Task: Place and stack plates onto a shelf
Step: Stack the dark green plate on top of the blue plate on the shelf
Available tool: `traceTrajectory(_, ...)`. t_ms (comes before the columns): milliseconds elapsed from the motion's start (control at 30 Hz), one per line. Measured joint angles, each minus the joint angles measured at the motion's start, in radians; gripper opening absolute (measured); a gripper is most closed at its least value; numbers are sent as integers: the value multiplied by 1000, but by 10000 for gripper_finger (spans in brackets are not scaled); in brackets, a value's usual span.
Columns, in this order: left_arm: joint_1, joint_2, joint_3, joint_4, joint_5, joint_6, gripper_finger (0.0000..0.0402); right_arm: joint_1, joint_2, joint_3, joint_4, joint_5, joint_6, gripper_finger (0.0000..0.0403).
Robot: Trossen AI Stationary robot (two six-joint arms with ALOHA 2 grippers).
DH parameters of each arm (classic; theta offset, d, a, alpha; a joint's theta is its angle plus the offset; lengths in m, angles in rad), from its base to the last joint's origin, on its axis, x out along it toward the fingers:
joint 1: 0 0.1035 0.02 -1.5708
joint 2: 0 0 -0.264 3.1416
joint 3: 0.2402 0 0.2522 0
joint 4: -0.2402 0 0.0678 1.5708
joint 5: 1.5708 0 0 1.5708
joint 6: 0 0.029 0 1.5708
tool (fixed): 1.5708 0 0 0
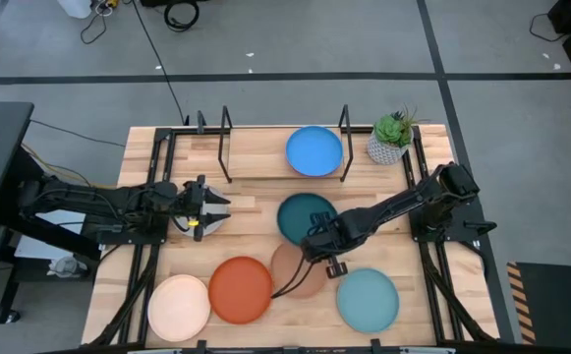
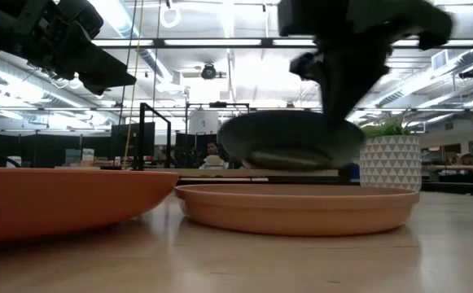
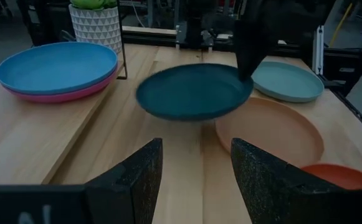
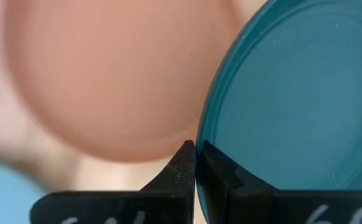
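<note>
A dark teal plate (image 1: 305, 214) hangs above the table's middle with my right gripper (image 1: 318, 246) shut on it; in the low view it floats over the tan plate (image 2: 297, 207). On the shelf (image 1: 256, 162) at the far edge a blue plate (image 3: 56, 65) lies on a pink plate (image 3: 62, 95). The orange plate (image 1: 240, 289), cream plate (image 1: 179, 307) and light teal plate (image 1: 368, 300) lie flat near the table's front edge. My left gripper (image 3: 196, 149) waits open at the left, above a pale plate (image 1: 206, 224) that it largely hides. My right gripper pinches the dark teal plate's rim (image 4: 200, 144) between its two fingers, on the plate's near side. The fingers slant steeply down from the table's right. The plate (image 2: 293, 138) is lifted clear and roughly level, partly over the tan plate.
A small potted plant (image 1: 393, 138) in a white pot stands at the shelf's right end. Thin black posts (image 1: 226, 133) rise along the shelf. Bare wood (image 1: 256, 211) lies between the shelf and the row of plates.
</note>
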Motion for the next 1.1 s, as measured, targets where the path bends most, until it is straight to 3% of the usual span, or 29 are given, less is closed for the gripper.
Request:
traceTrajectory(200,0,0,0,2,-4,-4,196,-39,0,42,1,139,-86,18)
traceTrajectory(1100,0,0,0,3,-12,-26,196,-402,-11,50,2,109,-258,19)
